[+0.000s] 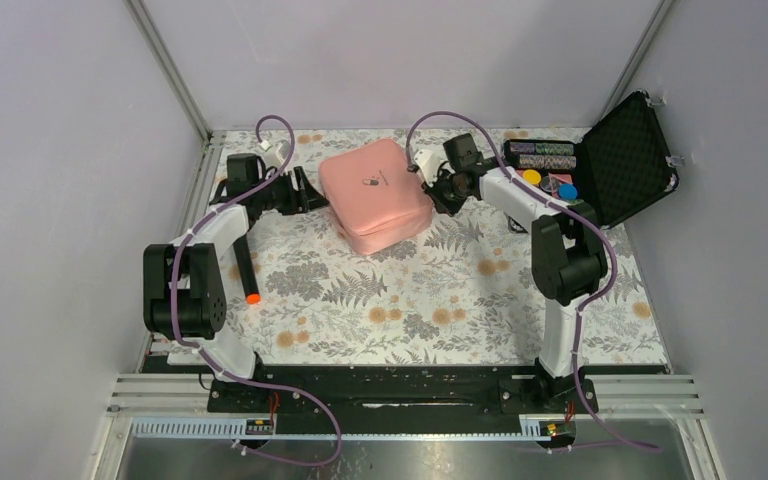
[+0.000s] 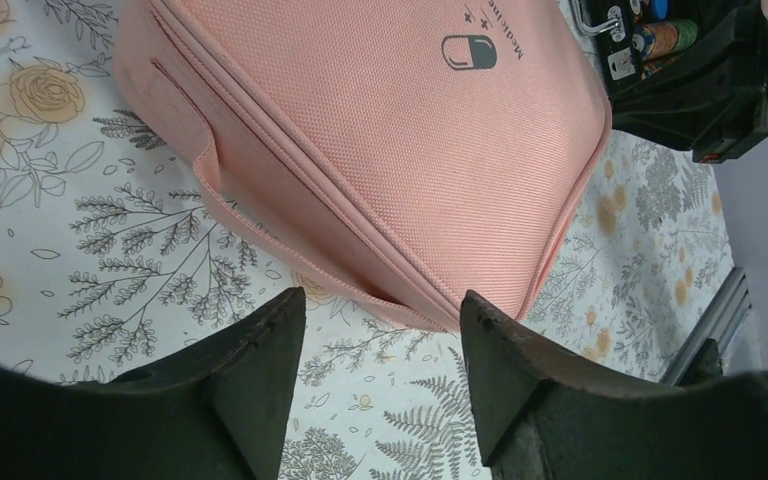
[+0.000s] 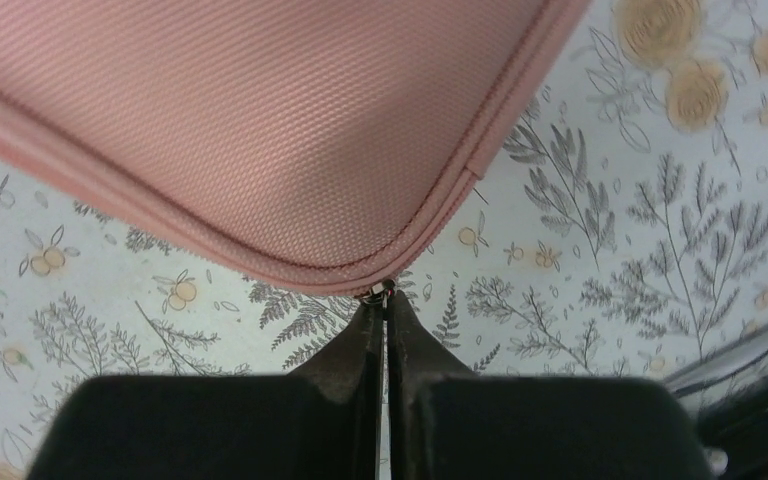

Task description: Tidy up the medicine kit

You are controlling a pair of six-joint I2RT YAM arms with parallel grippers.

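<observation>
The pink medicine kit (image 1: 375, 195) lies closed at the back middle of the table, its small dark pill logo facing up. My left gripper (image 1: 312, 195) sits at the kit's left side, open. In the left wrist view the kit's (image 2: 390, 150) corner lies just ahead of the left gripper (image 2: 382, 315), with nothing between the fingers. My right gripper (image 1: 430, 190) is at the kit's right corner. In the right wrist view the right gripper (image 3: 382, 300) is shut on the small metal zipper pull (image 3: 378, 291) at the edge of the kit (image 3: 260, 110).
A black hard case (image 1: 620, 160) stands open at the back right, with colourful chips (image 1: 545, 155) inside. A black marker with an orange tip (image 1: 247, 270) lies by the left arm. The flowered table cover (image 1: 410, 300) spreads in front of the kit.
</observation>
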